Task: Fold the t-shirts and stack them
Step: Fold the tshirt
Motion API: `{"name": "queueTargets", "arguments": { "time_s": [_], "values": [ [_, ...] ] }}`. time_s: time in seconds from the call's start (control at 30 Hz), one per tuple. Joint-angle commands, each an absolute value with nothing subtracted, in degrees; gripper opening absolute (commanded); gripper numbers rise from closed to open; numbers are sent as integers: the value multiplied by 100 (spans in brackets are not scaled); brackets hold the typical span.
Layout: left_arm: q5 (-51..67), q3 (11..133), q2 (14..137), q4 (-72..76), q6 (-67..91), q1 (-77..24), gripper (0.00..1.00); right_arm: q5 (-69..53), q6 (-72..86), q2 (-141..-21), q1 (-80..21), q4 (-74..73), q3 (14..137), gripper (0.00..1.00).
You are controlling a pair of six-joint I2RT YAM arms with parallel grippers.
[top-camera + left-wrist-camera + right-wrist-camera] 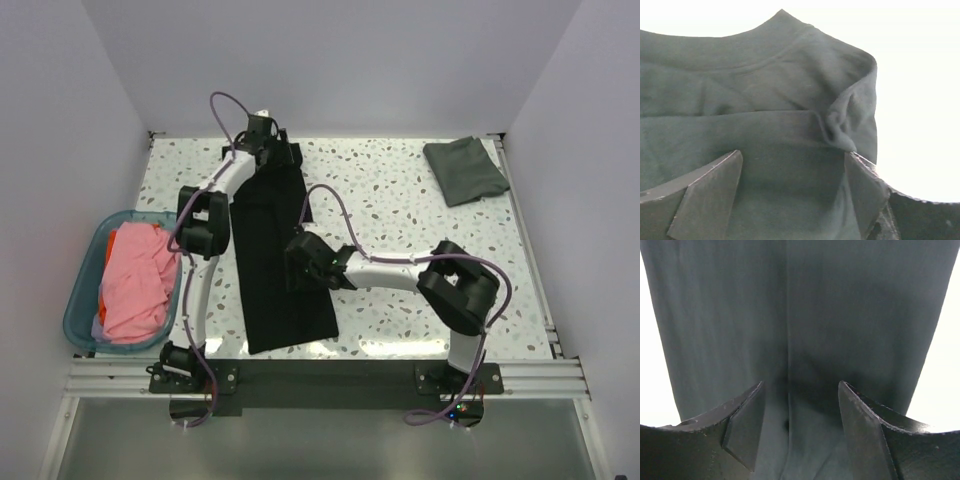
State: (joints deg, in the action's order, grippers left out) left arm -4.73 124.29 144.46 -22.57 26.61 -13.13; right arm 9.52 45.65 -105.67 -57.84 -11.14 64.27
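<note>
The black t-shirt lies on the table folded lengthwise into a long narrow strip. My left gripper is at its far end, by the collar. In the left wrist view it is open, with the shirt's neck end just beyond the fingers and a small bunch of cloth touching the right fingertip. My right gripper hangs over the middle of the strip. In the right wrist view it is open, with a lengthwise fold seam of the shirt running between the fingers. The grey-green t-shirt lies folded at the back right.
A translucent teal tub stands at the left edge of the table, holding a pink t-shirt on top of an orange-red one. The speckled tabletop ends at white walls behind and at both sides.
</note>
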Motion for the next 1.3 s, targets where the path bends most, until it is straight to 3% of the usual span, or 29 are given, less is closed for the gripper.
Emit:
{"name": "queueTargets", "arguments": {
  "time_s": [0.0, 0.2, 0.37, 0.43, 0.6, 0.73, 1.03, 1.27],
  "values": [
    [526, 12402, 14082, -1478, 2275, -1204, 92, 1011, 4483, -10688, -5459, -1721, 7178, 63],
    [738, 12226, 13018, -1090, 2477, -1178, 96, 1108, 3964, -10048, -5414, -1951, 6971, 69],
    [12, 10760, 11569, -1194, 3338, -1195, 90, 1283, 3867, -9370, -5432, -2021, 6338, 68],
    [-367, 10120, 10842, -1527, 3874, -1239, 78, 1205, 3893, -9107, -5449, -2039, 5969, 65],
    [-1370, 7159, 9073, -1643, 4892, -1625, 53, 985, 3999, -8658, -5555, -1777, 5056, 56],
    [-1985, 4954, 7350, -2010, 5641, -2240, 42, 1019, 4060, -8482, -5932, -1749, 4764, 53],
    [-2961, 3270, 5249, -3995, 7478, -3488, 43, 1283, 4394, -8227, -6521, -1714, 4421, 53],
    [-2892, 3076, 5045, -4579, 8085, -3919, 55, 1275, 4535, -8630, -6794, -1565, 4509, 53]
  ]
}}
